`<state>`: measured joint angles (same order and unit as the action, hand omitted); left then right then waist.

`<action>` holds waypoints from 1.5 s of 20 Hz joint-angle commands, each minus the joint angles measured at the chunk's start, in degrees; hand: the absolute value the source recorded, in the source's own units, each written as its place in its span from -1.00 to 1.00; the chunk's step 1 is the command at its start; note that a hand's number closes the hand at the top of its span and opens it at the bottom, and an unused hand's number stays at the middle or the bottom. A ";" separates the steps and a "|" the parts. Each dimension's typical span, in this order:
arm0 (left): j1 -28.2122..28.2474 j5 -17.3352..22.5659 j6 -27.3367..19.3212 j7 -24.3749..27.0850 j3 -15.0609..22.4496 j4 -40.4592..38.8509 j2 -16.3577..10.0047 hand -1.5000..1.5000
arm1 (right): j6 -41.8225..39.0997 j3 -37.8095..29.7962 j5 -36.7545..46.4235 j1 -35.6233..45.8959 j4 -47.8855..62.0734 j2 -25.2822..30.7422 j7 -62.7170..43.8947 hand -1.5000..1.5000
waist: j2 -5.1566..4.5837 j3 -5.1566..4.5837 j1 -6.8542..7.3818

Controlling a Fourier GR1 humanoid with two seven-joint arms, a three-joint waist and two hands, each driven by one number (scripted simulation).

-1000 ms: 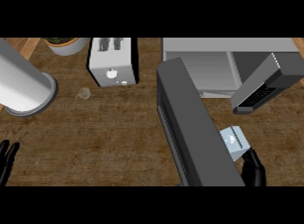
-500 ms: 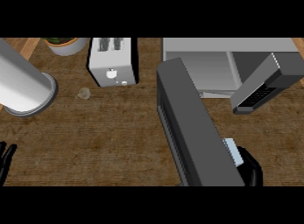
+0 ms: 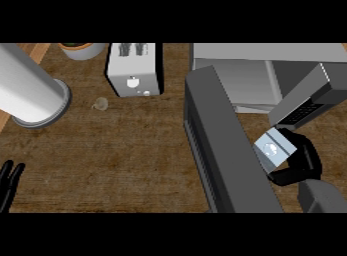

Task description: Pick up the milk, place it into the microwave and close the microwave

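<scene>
Right hand (image 3: 303, 167) clasps the milk (image 3: 273, 148) beside the open microwave door (image 3: 224, 150); left hand (image 3: 0, 185) rests, fingers straight

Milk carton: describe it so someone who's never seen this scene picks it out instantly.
Start at the open microwave at the view's upper right; its dark door swings out toward the lower edge. Just right of that door, the milk carton is the small pale blue-grey box with a round white mark, held in the right robot hand. It is the only small, light thing against the black fingers.
</scene>
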<state>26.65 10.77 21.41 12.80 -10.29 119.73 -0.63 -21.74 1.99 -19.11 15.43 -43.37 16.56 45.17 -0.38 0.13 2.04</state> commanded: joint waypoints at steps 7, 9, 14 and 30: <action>5.40 4.77 4.28 1.29 -4.95 1.11 -1.71 -1.00 | -5.12 4.26 3.29 0.12 -7.11 1.02 -3.08 1.00 | 0.60 -0.17 -1.82; 0.56 4.29 2.07 -1.04 -4.98 0.26 -1.83 -1.00 | -3.87 4.19 0.50 -1.36 -15.46 0.50 -10.55 1.00 | 0.64 -0.19 -2.32; 2.78 3.56 3.48 1.13 -4.88 -1.14 -0.53 -1.00 | -0.92 4.50 -3.29 -10.44 -29.79 -1.20 -19.33 1.00 | 0.62 -0.19 -2.40; 2.36 6.69 7.84 1.39 -11.74 -3.38 -1.90 -1.00 | 17.47 3.75 6.14 3.83 -32.19 -11.66 -30.25 1.00 | 0.37 -0.13 -1.34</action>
<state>28.32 17.53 27.77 13.57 -21.02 116.63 -2.33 -8.97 6.98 -15.58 12.97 -78.61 6.77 17.19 0.01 0.03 0.37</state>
